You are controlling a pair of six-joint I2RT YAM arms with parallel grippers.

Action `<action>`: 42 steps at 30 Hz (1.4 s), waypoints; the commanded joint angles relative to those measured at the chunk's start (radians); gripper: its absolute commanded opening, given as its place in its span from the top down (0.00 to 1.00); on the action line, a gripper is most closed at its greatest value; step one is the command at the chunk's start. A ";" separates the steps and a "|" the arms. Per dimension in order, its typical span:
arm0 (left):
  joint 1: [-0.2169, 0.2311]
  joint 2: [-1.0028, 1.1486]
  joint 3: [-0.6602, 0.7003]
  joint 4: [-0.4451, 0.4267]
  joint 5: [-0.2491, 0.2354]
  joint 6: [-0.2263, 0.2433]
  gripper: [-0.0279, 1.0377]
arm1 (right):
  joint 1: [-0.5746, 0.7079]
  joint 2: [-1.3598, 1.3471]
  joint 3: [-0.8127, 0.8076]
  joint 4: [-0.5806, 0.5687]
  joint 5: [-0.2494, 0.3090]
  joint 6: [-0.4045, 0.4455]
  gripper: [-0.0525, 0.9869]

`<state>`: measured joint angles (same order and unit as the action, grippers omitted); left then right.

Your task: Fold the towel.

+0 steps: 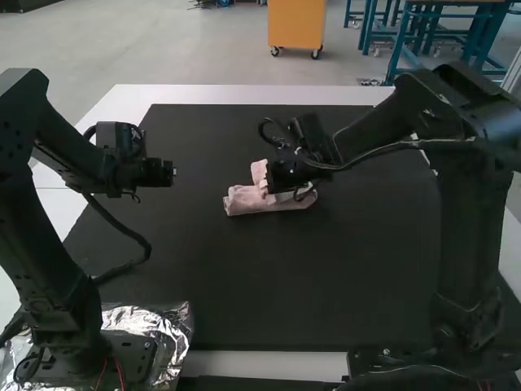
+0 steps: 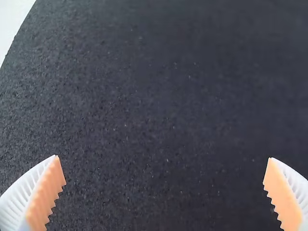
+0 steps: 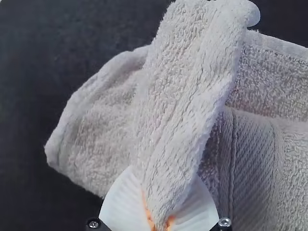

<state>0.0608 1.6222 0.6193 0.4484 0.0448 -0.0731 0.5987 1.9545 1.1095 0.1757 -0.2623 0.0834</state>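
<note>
The pink towel (image 1: 252,202) lies bunched near the middle of the black mat, a raised part standing up from it. Over its right portion is my right gripper (image 1: 281,186), partly hiding it. In the right wrist view, that gripper (image 3: 159,222) is shut on a raised fold of the towel (image 3: 187,96), while the rest spreads beneath and beside it. My left gripper (image 1: 172,173) hangs over the mat to the left of the towel, apart from it. The left wrist view has this gripper (image 2: 164,168) open, its fingers wide apart over bare mat.
The black mat (image 1: 244,285) covers most of the white table (image 1: 244,95). Crumpled foil (image 1: 151,322) lies at the left arm's base. A black cable (image 1: 134,236) loops beside the left arm.
</note>
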 commanded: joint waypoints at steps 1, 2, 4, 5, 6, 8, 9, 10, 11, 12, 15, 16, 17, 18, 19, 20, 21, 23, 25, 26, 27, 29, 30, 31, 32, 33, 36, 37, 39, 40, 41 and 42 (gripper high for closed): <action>0.007 -0.018 -0.021 0.030 -0.011 0.007 0.06 | 0.035 0.032 0.058 0.004 0.018 0.010 0.97; 0.007 -0.018 -0.029 0.044 -0.011 0.007 0.06 | 0.044 0.044 0.069 0.004 0.018 0.010 0.97; 0.007 -0.018 -0.041 0.058 -0.011 0.010 0.06 | 0.061 0.067 0.092 -0.002 0.018 0.010 0.97; 0.007 -0.018 -0.044 0.061 -0.011 0.010 0.06 | 0.067 0.078 0.102 -0.008 0.018 0.009 0.97; 0.007 -0.018 -0.049 0.061 -0.011 0.012 0.06 | 0.075 0.089 0.110 -0.012 0.018 0.009 0.97; 0.007 -0.018 -0.055 0.062 -0.011 0.021 0.06 | 0.092 0.104 0.130 -0.027 0.018 0.010 0.91; 0.008 -0.016 -0.058 0.064 -0.011 0.024 0.06 | 0.102 0.109 0.144 -0.042 0.018 0.009 0.78; 0.008 -0.018 -0.061 0.070 -0.011 0.025 0.06 | 0.110 0.109 0.154 -0.061 0.017 0.007 0.65; 0.007 -0.018 -0.064 0.073 -0.011 0.025 0.06 | 0.116 0.109 0.167 -0.074 0.017 0.006 0.57; 0.007 -0.018 -0.066 0.079 -0.011 0.025 0.06 | 0.121 0.106 0.182 -0.088 0.017 0.004 0.48; 0.004 -0.016 -0.067 0.090 -0.011 0.024 0.06 | 0.122 0.072 0.239 -0.162 -0.002 -0.005 0.27; 0.002 -0.015 -0.067 0.096 -0.013 0.024 0.06 | 0.121 0.050 0.251 -0.182 -0.020 -0.007 0.23; 0.002 -0.015 -0.067 0.102 -0.013 0.024 0.06 | 0.119 0.027 0.260 -0.194 -0.032 -0.007 0.21; 0.001 -0.015 -0.066 0.104 -0.014 0.024 0.06 | 0.118 0.000 0.262 -0.194 -0.043 -0.007 0.20; 0.001 -0.015 -0.064 0.105 -0.014 0.024 0.06 | 0.116 -0.029 0.265 -0.194 -0.043 -0.007 0.19; 0.001 -0.015 -0.062 0.107 -0.014 0.024 0.06 | 0.113 -0.057 0.265 -0.193 -0.045 -0.004 0.19; -0.001 -0.015 -0.061 0.108 -0.014 0.024 0.06 | 0.108 -0.081 0.262 -0.189 -0.046 -0.005 0.19; -0.001 -0.013 -0.059 0.111 -0.016 0.024 0.06 | 0.090 -0.120 0.245 -0.188 -0.045 -0.005 0.24; -0.004 -0.013 -0.058 0.115 -0.019 0.024 0.06 | 0.061 -0.149 0.197 -0.185 -0.074 -0.011 0.56; -0.007 -0.013 -0.058 0.116 -0.023 0.024 0.06 | 0.044 -0.158 0.159 -0.145 -0.078 -0.016 0.76; -0.010 -0.012 -0.058 0.118 -0.034 0.024 0.06 | 0.030 -0.163 0.118 -0.071 -0.075 -0.011 0.91; -0.021 -0.012 -0.061 0.131 -0.079 0.029 0.06 | 0.012 -0.169 0.041 0.047 -0.072 0.006 0.97; -0.029 -0.012 -0.062 0.138 -0.100 0.035 0.06 | 0.007 -0.167 0.009 0.091 -0.072 0.012 0.97; -0.038 -0.012 -0.062 0.139 -0.122 0.035 0.06 | 0.007 -0.166 -0.019 0.127 -0.068 0.013 0.97; -0.049 -0.012 -0.062 0.148 -0.137 0.035 0.06 | 0.006 -0.161 -0.043 0.163 -0.066 0.015 0.97; -0.058 -0.012 -0.061 0.148 -0.146 0.035 0.06 | 0.006 -0.155 -0.065 0.189 -0.064 0.018 0.97; -0.088 -0.015 -0.059 0.159 -0.203 0.036 0.06 | 0.003 -0.124 -0.108 0.260 -0.063 0.019 0.97; -0.098 -0.016 -0.058 0.161 -0.227 0.036 0.06 | 0.001 -0.114 -0.119 0.281 -0.063 0.019 0.97; -0.113 -0.016 -0.053 0.185 -0.284 0.053 0.06 | 0.000 -0.086 -0.134 0.320 -0.061 0.019 0.97; -0.121 -0.016 -0.052 0.193 -0.298 0.056 0.06 | -0.002 -0.071 -0.137 0.340 -0.061 0.019 0.97; -0.125 -0.016 -0.049 0.200 -0.299 0.062 0.06 | -0.002 -0.055 -0.140 0.357 -0.061 0.019 0.97; -0.130 -0.016 -0.044 0.204 -0.299 0.065 0.06 | -0.004 -0.042 -0.140 0.373 -0.061 0.018 0.97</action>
<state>-0.0555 1.6222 0.5541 0.6380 -0.1852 -0.0334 0.5983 1.8977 0.9653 0.5190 -0.3183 0.0944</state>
